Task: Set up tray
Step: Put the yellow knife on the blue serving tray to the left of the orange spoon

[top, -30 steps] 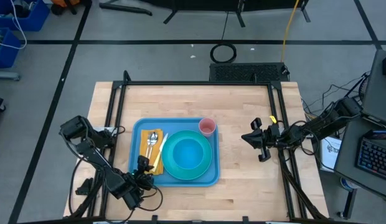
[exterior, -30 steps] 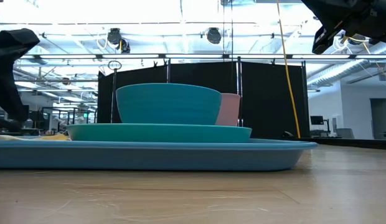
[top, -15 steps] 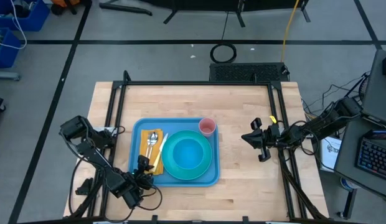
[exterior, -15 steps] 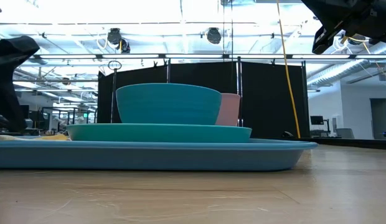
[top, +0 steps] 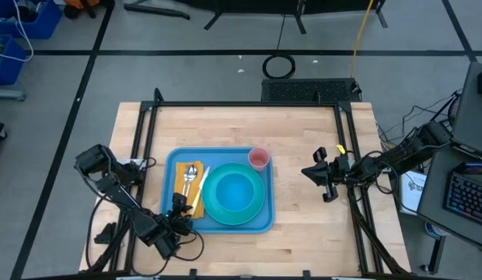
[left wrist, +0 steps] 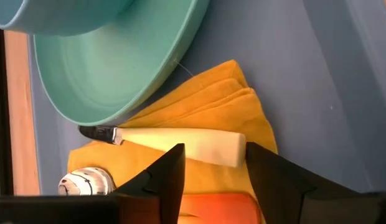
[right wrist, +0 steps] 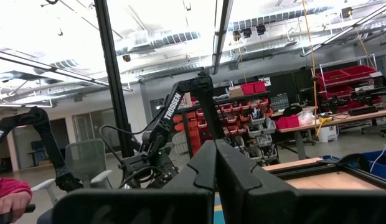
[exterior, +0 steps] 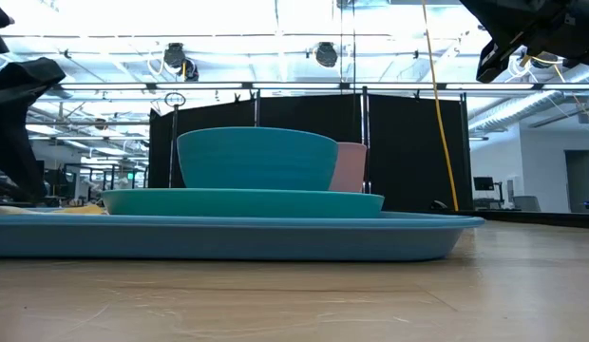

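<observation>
— Tray (top: 222, 226)? Left gripper (top: 179, 204)?
— On the tabletop (top: 303, 132); hovering over the napkin (left wrist: 205, 121), jaws parted around a cream handle (left wrist: 180, 144).
— Right gripper (top: 323, 176)?
— Beside the tray, jaws closed, empty.

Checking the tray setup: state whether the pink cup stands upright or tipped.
Upright: the pink cup shows its round open mouth from above, standing on the tray.

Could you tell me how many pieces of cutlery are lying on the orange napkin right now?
3 visible: two spoon-like pieces and a cream-handled knife, all on the napkin left of the plate; the left gripper may hide more.
</observation>
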`<state>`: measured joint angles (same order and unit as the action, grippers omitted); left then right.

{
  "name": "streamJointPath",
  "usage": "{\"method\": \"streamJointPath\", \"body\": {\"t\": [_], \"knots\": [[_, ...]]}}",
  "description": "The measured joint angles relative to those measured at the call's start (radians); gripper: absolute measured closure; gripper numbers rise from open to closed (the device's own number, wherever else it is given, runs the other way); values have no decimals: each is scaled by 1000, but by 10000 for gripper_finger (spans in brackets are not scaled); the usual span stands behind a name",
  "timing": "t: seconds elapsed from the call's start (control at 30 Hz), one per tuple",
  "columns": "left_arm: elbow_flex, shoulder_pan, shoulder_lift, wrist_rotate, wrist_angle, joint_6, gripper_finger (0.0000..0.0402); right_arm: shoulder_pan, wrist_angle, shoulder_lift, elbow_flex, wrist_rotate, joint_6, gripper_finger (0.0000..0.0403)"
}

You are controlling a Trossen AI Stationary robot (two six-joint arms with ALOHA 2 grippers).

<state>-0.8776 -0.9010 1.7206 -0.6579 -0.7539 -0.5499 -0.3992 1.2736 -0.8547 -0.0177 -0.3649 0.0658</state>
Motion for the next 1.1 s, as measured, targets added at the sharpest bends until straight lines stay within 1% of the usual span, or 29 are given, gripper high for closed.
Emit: {"method": "streamJointPath", "body": {"t": [0.2, 0.3, 0.5, 0.73, 0.83, 1.03, 1.1], "knots": [[11, 5, 0, 12, 27, 18, 275, 0, 0, 0, 0, 0, 0, 403], [21, 4, 0, 12, 52, 18, 290, 0, 0, 0, 0, 0, 0, 403], [51, 4, -1, 5, 104, 13, 295, 0, 0, 0, 0, 0, 0, 403], [54, 4, -1, 0, 111, -20, 299, 0, 0, 0, 0, 0, 0, 403], [54, 4, -1, 3, 110, -21, 322, 0, 0, 0, 0, 0, 0, 403], [54, 4, -1, 3, 102, -32, 393, 0, 0, 0, 0, 0, 0, 403], [54, 4, -1, 9, 101, -32, 397, 0, 0, 0, 0, 0, 0, 403]]}}
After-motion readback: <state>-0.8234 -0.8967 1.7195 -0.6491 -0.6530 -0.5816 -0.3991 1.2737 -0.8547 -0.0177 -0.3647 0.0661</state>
